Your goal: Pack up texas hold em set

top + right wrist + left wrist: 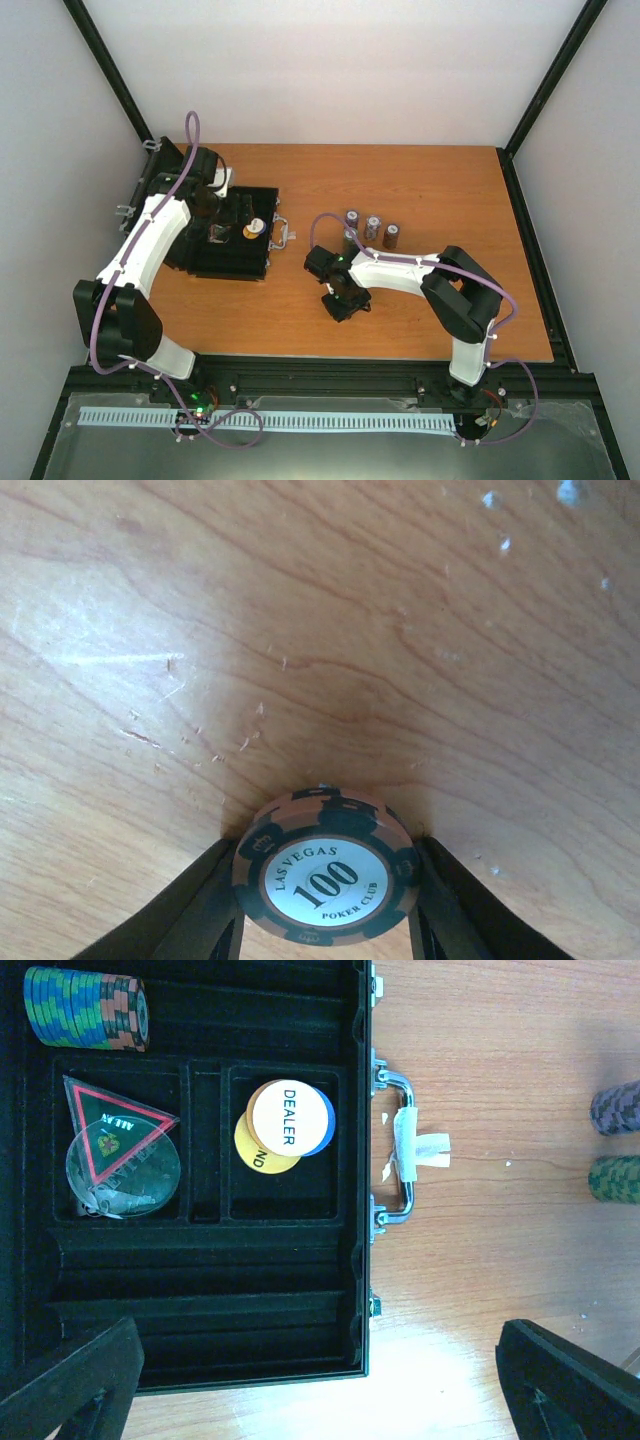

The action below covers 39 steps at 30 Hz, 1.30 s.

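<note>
Wooden counter (450, 200): right pincer (325, 880) clasps single chip across its rim; rigid, slick. Left pincer (320, 1380) gapes.

Black case (200, 1260), orange-and-black striped chip (325, 875), white, yellow and blue dealer discs (285, 1125)

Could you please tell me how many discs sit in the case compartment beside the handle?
3, overlapping in the case compartment by the handle: the white DEALER disc on top, a blue disc on its handle side, a yellow disc on the opposite side. Others may hide beneath.
</note>
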{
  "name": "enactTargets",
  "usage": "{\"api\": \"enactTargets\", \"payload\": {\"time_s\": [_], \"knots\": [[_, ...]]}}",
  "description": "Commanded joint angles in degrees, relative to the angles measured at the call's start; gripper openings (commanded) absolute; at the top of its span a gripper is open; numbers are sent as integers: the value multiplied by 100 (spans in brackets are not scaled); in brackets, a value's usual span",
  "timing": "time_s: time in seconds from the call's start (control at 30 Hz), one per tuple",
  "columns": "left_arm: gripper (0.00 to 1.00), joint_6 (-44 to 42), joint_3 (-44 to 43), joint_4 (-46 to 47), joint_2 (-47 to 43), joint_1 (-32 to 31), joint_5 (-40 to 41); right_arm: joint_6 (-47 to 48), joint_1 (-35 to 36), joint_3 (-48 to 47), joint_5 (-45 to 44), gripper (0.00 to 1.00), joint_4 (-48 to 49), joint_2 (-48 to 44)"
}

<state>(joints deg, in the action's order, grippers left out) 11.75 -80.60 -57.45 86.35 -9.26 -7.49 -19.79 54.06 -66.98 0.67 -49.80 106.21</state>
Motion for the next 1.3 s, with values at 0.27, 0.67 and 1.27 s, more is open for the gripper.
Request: {"api": "enactTargets", "payload": {"time_s": [0.27, 0.67, 1.27], "knots": [[100, -111, 90, -4, -193, 23, 1, -103, -156, -427, 61, 24, -157, -107], [100, -103, 328, 166, -190, 20, -341, -162, -606, -996, 274, 21, -240, -251], [100, 371, 1987, 2105, -1269, 20, -1352, -626, -1379, -3767, 1153, 22, -240, 729]]}}
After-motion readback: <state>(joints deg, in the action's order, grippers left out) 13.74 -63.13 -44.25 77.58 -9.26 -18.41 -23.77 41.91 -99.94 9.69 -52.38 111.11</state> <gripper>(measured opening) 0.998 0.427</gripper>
